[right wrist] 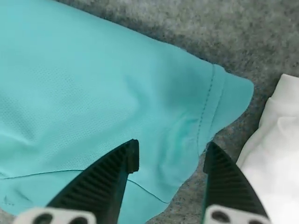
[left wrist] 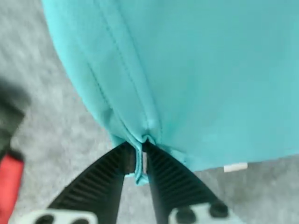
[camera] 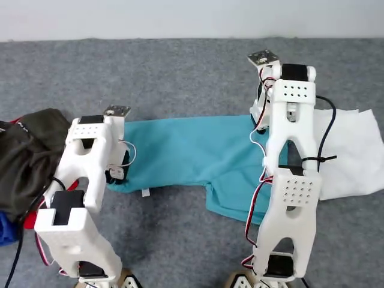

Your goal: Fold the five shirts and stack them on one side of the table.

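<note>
Bench (camera: 198, 72) with a fuzzy grey cover all over it, speckled like a carpet, plain white wall (camera: 180, 18) running along the far edge, a straight line where the grey meets the white, soft even light, faint shadows on the grey

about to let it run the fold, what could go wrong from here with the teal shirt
1. The left gripper is shut on just a thin fold at the edge of the teal shirt, so a hard pull may slip the cloth free.
2. The right gripper is open over the shirt's corner, with the white shirt lying close beside it. If it closes off target, it might catch the white cloth too.
</note>
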`<state>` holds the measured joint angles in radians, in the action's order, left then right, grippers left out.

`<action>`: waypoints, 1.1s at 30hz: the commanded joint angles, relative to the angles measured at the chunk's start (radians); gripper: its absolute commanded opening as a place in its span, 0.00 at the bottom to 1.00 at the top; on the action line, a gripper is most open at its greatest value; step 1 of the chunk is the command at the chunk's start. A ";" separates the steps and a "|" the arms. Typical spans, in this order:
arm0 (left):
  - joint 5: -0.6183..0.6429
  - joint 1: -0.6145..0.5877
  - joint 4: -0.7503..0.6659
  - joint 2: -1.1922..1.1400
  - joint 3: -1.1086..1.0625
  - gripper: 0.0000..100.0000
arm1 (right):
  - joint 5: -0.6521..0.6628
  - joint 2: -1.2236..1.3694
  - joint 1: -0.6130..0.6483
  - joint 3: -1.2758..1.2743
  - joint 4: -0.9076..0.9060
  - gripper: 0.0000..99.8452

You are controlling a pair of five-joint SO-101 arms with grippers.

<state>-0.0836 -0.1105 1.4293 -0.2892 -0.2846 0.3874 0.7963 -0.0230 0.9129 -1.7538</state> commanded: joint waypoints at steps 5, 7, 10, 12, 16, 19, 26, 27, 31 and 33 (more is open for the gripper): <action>-0.003 0.000 0.221 0.009 0.134 0.01 | -0.011 -0.053 -0.012 0.003 -0.042 0.23; -0.006 0.005 0.272 0.046 0.180 0.01 | -0.009 -0.053 -0.013 0.003 -0.042 0.23; -0.021 -0.003 0.242 0.153 0.220 0.01 | -0.008 -0.053 -0.010 0.003 -0.042 0.23; -0.023 -0.006 0.180 0.184 0.185 0.01 | -0.011 -0.051 -0.007 0.003 -0.042 0.23; -0.025 -0.005 0.127 0.163 0.074 0.01 | -0.011 -0.073 -0.004 -0.083 -0.044 0.23; -0.026 -0.015 0.101 0.124 0.045 0.01 | -0.005 -0.154 0.015 -0.239 -0.044 0.23; -0.026 -0.028 0.058 0.014 0.044 0.02 | 0.031 -0.473 0.073 -0.589 -0.042 0.23; -0.026 -0.028 0.049 -0.005 0.044 0.02 | 0.038 -0.524 0.081 -0.652 -0.041 0.23; -0.026 -0.040 0.003 -0.069 0.044 0.02 | 0.074 -0.733 0.094 -0.913 -0.025 0.23; -0.026 -0.048 -0.005 -0.092 0.047 0.02 | 0.089 -0.829 0.088 -1.062 0.022 0.23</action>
<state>-0.0928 -0.1427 1.4431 -0.3675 -0.2417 0.4488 0.1381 0.0644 0.0261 -1.7522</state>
